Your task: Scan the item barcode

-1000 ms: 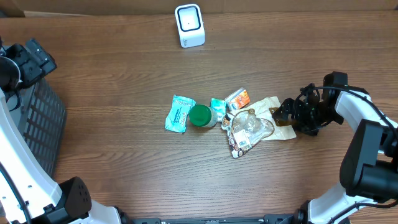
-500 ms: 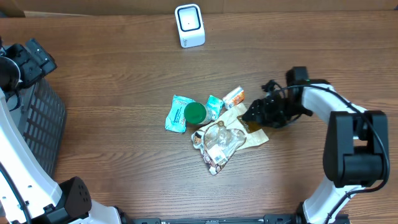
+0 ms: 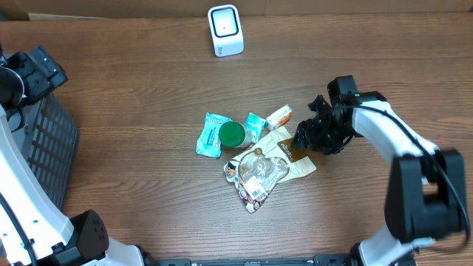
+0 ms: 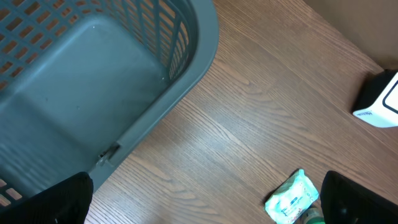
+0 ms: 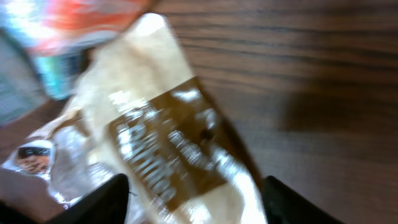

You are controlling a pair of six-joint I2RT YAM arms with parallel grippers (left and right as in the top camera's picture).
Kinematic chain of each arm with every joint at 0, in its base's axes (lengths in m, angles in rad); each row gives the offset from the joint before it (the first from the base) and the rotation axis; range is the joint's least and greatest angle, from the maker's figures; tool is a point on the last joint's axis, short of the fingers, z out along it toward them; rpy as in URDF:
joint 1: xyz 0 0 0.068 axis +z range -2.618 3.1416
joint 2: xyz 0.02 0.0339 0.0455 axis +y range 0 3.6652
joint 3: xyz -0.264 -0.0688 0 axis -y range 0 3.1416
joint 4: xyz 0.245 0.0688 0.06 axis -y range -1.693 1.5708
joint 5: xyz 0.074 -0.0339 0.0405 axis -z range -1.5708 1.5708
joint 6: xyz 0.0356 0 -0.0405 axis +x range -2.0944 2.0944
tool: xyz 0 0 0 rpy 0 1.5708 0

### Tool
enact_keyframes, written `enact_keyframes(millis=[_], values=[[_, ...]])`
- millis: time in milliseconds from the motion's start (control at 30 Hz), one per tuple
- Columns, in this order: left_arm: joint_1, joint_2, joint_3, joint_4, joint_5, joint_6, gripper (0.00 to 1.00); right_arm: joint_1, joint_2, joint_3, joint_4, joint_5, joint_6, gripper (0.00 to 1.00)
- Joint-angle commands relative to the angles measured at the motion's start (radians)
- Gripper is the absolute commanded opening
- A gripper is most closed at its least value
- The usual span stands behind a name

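On the counter (image 3: 133,89) a pouch (image 3: 301,164) (packets (image 3: 213,135) beside it) lies under the open right fingers (image 5: 102,202); the left fingers (image 4: 357,199) are spread wide over a basket (image 4: 186,62)

The table (image 3: 133,185) is grained wood; the basket (image 4: 186,74) is matt grey plastic; the tan packet (image 5: 180,149) is glossy film.
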Motion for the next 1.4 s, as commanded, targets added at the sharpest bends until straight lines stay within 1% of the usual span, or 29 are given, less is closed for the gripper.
enact_keyframes(millis=[0, 100, 167, 233, 267, 367, 633, 667, 767, 800, 933, 967, 1000, 1067, 1100, 1167, 1300, 1367], values=[[0.0, -0.017, 0.013, -0.002, -0.005, 0.018, 1.0, 0.092, -0.106, 0.0, -0.016, 0.106, 0.001, 0.76], [0.0, -0.017, 0.013, -0.002, -0.005, 0.018, 1.0, 0.182, -0.098, -0.032, 0.014, 0.178, 0.003, 0.87], [0.0, -0.017, 0.013, -0.002, -0.005, 0.018, 1.0, 0.232, -0.079, -0.071, 0.053, 0.191, 0.013, 0.87], [0.0, -0.017, 0.013, -0.002, -0.005, 0.018, 1.0, 0.251, -0.064, -0.096, 0.089, 0.21, 0.016, 0.91], [0.0, -0.017, 0.013, -0.002, -0.005, 0.018, 1.0, 0.257, -0.053, -0.111, 0.113, 0.253, 0.037, 0.93], [0.0, -0.017, 0.013, -0.002, -0.005, 0.018, 1.0, 0.259, -0.024, -0.136, 0.149, 0.342, 0.064, 0.94], [0.0, -0.017, 0.013, -0.001, -0.006, 0.018, 1.0, 0.262, 0.052, -0.194, 0.236, 0.292, 0.084, 0.93], [0.0, -0.017, 0.013, -0.002, -0.005, 0.018, 1.0, 0.262, 0.054, -0.195, 0.246, 0.286, 0.092, 0.92], [0.0, -0.017, 0.013, -0.002, -0.005, 0.019, 1.0, 0.262, 0.054, -0.195, 0.254, 0.28, 0.131, 0.77], [0.0, -0.017, 0.013, -0.002, -0.005, 0.018, 1.0, 0.262, 0.054, -0.195, 0.256, 0.272, 0.143, 0.75], [0.0, -0.017, 0.013, -0.002, -0.005, 0.019, 1.0, 0.262, 0.054, -0.195, 0.26, 0.245, 0.143, 0.65], [0.0, -0.017, 0.013, -0.002, -0.005, 0.018, 1.0, 0.262, 0.054, -0.195, 0.26, 0.244, 0.144, 0.59], [0.0, -0.017, 0.013, -0.002, -0.005, 0.018, 0.99, 0.261, 0.054, -0.195, 0.26, 0.238, 0.144, 0.57], [0.0, -0.017, 0.013, -0.002, -0.005, 0.019, 1.0, 0.261, 0.054, -0.195, 0.26, 0.23, 0.143, 0.48], [0.0, -0.017, 0.013, -0.002, -0.005, 0.018, 1.0, 0.261, 0.054, -0.195, 0.26, 0.23, 0.143, 0.45], [0.0, -0.017, 0.013, -0.002, -0.005, 0.018, 1.0, 0.261, 0.054, -0.195, 0.26, 0.229, 0.143, 0.43], [0.0, -0.017, 0.013, -0.002, -0.005, 0.018, 1.0, 0.261, 0.054, -0.191, 0.257, 0.229, 0.143, 0.43], [0.0, -0.017, 0.013, -0.002, -0.005, 0.018, 1.0, 0.261, 0.053, -0.175, 0.242, 0.222, 0.144, 0.4]])
